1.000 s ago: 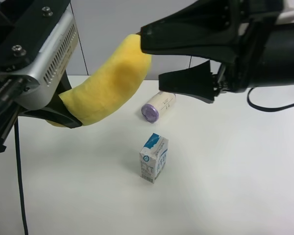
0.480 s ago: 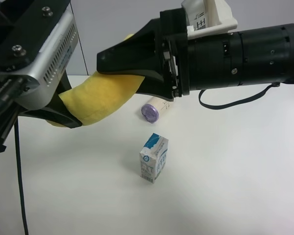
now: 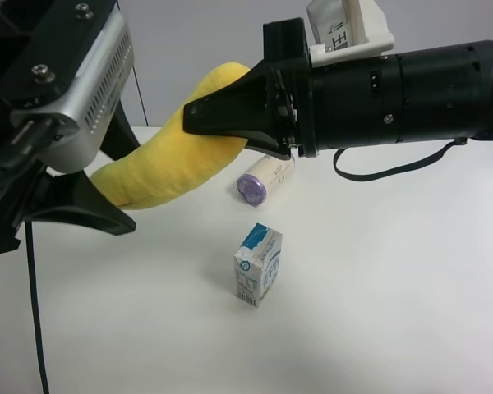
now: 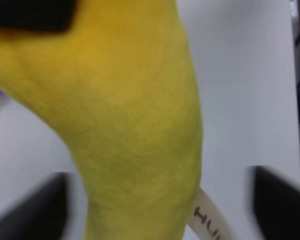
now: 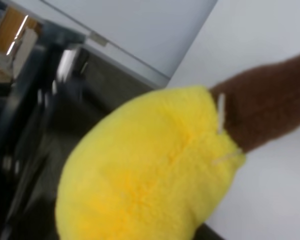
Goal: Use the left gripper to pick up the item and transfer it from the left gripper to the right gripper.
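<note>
The yellow plush banana (image 3: pixel 168 160) hangs in the air above the white table. The right gripper (image 3: pixel 199 123), on the thick black arm with a white block at the exterior high view's right, is shut on the banana's upper end. The left gripper (image 3: pixel 107 176), on the arm with the silver-grey vented box, is open around the lower end, its fingers (image 3: pixel 82 209) spread clear of the plush. In the left wrist view the banana (image 4: pixel 135 120) fills the middle with its white tag (image 4: pixel 207 220), and a black finger (image 4: pixel 280 205) stands apart from it. The right wrist view shows the banana (image 5: pixel 150 165) and its brown stem (image 5: pixel 270 112).
A blue-white milk carton (image 3: pixel 258 264) stands upright on the white table (image 3: pixel 394 287) below the arms. A cream cylinder with purple ends (image 3: pixel 263 176) lies behind it. A black cable (image 3: pixel 33 312) trails down beside the left arm.
The left gripper's fingers have spread open and let go of the banana. The right gripper has moved slightly down and to the left and shut on its upper end, and the banana now hangs from it.
</note>
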Controlling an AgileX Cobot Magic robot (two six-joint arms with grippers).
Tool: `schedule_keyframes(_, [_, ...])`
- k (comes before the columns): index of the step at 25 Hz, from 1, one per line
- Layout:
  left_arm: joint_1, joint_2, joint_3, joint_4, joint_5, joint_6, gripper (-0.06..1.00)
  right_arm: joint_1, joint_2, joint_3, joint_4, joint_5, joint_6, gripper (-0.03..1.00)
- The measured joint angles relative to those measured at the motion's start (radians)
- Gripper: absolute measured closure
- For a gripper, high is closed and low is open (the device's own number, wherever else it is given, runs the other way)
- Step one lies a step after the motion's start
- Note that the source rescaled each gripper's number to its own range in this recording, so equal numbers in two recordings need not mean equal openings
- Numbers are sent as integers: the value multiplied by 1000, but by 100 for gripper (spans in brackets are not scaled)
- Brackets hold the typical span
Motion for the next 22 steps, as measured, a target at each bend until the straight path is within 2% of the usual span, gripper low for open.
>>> schedule_keyframes(1, [0,0,0,-1,-5,-12,8,0,0,0,0,-1,0,97])
schedule_keyframes(2, [0,0,0,-1,-9,-22,2,0,0,0,0,-1,0,97])
schedule_keyframes(4, [0,0,0,-1,-12,-33,-3,0,0,0,0,-1,0,97])
schedule_keyframes(13, [0,-53,0,3,-36,-137,-5,0,0,0,0,-5,0,97])
schedule_keyframes(17, [0,-129,0,93,-29,-310,-5,0,0,0,-2,-19,0,97])
schedule_keyframes(20, [0,-193,0,177,28,-458,-5,0,0,0,-4,-25,0,97])
schedule_keyframes(22, [0,-245,0,204,75,-537,-5,0,0,0,-7,-31,0,97])
